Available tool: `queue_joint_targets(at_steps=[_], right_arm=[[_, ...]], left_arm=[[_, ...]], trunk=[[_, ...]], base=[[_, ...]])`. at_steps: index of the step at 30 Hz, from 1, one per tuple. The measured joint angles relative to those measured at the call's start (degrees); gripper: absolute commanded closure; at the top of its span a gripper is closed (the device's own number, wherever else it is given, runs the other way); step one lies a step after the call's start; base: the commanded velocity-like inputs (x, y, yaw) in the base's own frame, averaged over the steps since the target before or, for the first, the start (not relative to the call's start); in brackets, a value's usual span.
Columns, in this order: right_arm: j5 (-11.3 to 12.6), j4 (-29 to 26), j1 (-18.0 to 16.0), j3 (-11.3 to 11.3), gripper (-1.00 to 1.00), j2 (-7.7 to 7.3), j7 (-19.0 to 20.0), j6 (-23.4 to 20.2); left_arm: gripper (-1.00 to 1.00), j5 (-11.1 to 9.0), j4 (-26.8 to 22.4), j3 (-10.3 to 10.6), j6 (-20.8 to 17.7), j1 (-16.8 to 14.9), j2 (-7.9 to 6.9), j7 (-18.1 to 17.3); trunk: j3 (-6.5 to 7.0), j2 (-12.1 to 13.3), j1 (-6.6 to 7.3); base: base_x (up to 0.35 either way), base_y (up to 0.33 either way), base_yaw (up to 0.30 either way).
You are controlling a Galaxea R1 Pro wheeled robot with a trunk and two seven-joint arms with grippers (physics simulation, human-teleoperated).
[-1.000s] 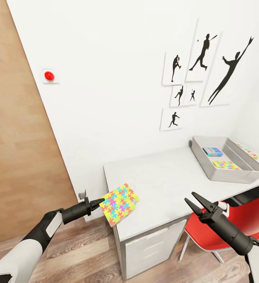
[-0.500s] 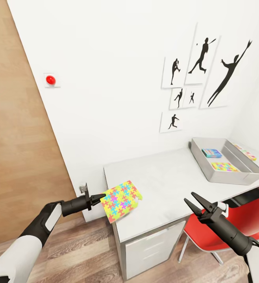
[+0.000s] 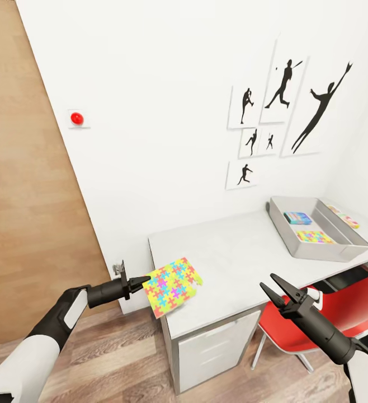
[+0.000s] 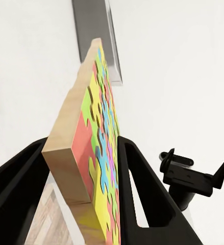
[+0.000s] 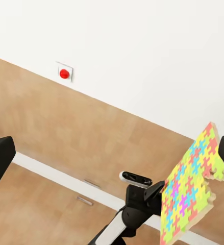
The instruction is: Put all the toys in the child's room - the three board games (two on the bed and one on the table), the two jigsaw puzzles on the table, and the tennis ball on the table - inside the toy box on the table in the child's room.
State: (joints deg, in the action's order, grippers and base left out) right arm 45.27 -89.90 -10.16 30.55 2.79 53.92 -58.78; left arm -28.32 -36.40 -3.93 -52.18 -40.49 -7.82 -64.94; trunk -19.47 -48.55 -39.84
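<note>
The left gripper (image 3: 141, 281), black with two tapered fingers, pinches one edge of a thin square jigsaw puzzle (image 3: 173, 285) of interlocking yellow, green, blue, pink and orange pieces. The mat is held tilted over the near left corner of the long white-topped table (image 3: 234, 263), and whether its far edge touches the top cannot be told. In the left wrist view the fingers (image 4: 142, 204) press on both faces of the puzzle (image 4: 99, 148), showing its tan wooden edge. In the right wrist view the same puzzle (image 5: 191, 186) appears with its ragged edge in view.

The right gripper (image 3: 274, 288) hangs in front of the table's near edge with its black fingers spread apart and nothing between them, above a red chair (image 3: 340, 313) half tucked under the table.

At the table's far right end stands the grey rectangular toy box (image 3: 296, 246) with sloping sides. Inside it lie a small blue board game (image 3: 297, 216) and a second jigsaw puzzle (image 3: 315, 237). Just beyond its right wall lies a flat printed box (image 3: 344, 216), partly hidden by the wall and too small to read.
</note>
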Motion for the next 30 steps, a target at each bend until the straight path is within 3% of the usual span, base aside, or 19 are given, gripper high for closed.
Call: queue_joint_targets(at_steps=[23, 30], right_arm=[[0.04, 0.53, 0.00, 0.00, -1.00, 0.43, -0.27, 0.00], [-0.02, 0.53, 0.00, 0.08, -1.00, 1.63, -0.23, 0.06]], left_arm=[[1.00, 0.03, 0.00, 0.00, -0.01, 0.00, 0.08, 0.24], [1.00, 0.08, 0.00, 0.00, -0.01, 0.00, 0.09, 0.38]], trunk=[[4.14, 9.24, 5.06], [5.40, 12.05, 6.60]], base=[[0.000, 0.000, 0.000], [0.000, 0.000, 0.000]])
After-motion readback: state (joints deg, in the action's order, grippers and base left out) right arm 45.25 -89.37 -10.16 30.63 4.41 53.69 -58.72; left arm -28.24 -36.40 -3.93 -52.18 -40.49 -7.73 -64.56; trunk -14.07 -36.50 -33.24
